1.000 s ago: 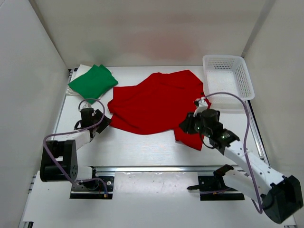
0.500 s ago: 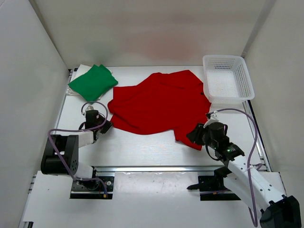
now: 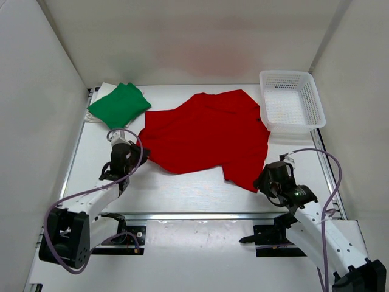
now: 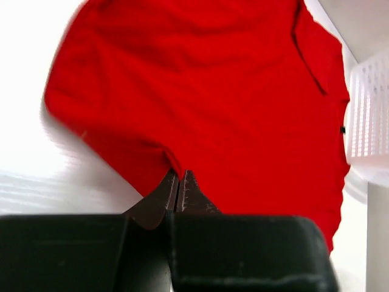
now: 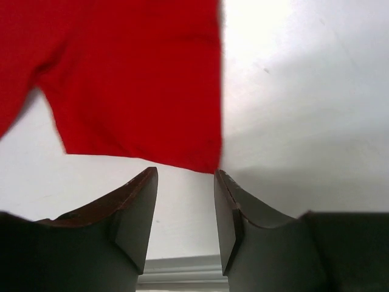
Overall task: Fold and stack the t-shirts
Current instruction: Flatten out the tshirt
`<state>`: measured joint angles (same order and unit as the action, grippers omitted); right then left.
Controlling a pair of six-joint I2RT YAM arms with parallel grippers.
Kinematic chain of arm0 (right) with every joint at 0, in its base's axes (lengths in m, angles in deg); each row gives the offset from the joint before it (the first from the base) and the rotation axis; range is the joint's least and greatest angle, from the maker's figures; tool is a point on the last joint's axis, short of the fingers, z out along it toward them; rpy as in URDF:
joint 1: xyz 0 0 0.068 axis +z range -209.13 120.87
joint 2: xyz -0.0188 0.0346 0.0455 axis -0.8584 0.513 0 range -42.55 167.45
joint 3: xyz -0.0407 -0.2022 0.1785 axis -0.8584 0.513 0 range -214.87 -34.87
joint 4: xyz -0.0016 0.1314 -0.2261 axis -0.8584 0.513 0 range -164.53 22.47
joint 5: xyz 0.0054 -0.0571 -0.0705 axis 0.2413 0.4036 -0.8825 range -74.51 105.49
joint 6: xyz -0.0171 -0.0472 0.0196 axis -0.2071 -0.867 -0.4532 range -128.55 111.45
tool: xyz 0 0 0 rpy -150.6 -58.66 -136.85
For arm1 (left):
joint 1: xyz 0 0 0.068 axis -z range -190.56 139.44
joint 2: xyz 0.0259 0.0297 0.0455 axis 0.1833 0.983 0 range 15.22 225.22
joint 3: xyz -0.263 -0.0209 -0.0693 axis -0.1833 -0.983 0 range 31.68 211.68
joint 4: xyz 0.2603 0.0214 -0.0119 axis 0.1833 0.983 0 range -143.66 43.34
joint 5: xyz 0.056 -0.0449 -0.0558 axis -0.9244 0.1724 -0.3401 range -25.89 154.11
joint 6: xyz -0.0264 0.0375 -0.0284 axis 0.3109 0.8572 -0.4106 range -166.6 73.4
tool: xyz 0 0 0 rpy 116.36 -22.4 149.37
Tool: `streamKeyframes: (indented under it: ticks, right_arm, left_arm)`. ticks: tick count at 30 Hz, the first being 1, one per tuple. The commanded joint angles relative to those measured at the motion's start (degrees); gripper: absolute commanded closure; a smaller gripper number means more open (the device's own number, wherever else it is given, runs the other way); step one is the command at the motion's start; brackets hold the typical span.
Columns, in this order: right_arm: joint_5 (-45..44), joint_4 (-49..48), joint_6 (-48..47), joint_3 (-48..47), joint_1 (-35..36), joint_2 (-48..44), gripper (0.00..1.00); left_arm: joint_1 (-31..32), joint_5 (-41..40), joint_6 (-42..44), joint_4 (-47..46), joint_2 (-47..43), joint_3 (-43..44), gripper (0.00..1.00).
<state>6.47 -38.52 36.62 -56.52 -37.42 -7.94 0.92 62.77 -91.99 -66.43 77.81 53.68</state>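
The left gripper has its jaws pinched on the red t-shirt edge (cloth puckers at their tips), likely to pull it flat; the right gripper has its jaws spread, the hem corner just ahead of them.

Middle of the white table is pretty much eaten up by the spread-out bright red cloth t-shirt, so the bare lane is the strip along the near edge, plus the left side below the folded bright green cloth t-shirt (that one hogs the far left corner). Far right corner is taken by the white plastic mesh basket, just beside the red shirt, and white walls box in both sides and the back.
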Motion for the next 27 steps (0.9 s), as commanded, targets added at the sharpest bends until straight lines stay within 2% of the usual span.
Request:
streamKeyframes:
  ticks: [1,7,11,15,20,27]
  right_arm:
    - [-5.14,5.99,4.58,-2.78,0.52,4.57,0.59]
    - [-4.35,5.65,5.99,-1.47,-1.76,8.36,0.60]
    - [1.61,0.39,3.09,1.51,-8.16,8.46,0.59]
    - [4.00,-3.84,3.17,5.29,-9.84,7.40,0.58]
    - [6.90,-7.35,3.70,7.85,-9.07,8.80,0.62]
    - [7.08,-4.99,4.75,6.71,-8.53,8.64,0.71]
  left_arm:
    - [2.05,-1.64,1.35,-1.81,-2.20,-2.74,1.00]
    - [5.12,-0.94,1.70,-4.89,-3.09,-4.08,1.00]
    - [6.53,0.55,1.88,-6.47,-1.94,-4.16,1.00]
    - [6.62,0.73,1.18,-7.35,-1.94,-4.60,1.00]
    - [5.65,1.17,0.39,-7.35,-2.03,-5.30,1.00]
    - [4.25,0.99,0.04,-7.53,-2.56,-5.57,1.00]
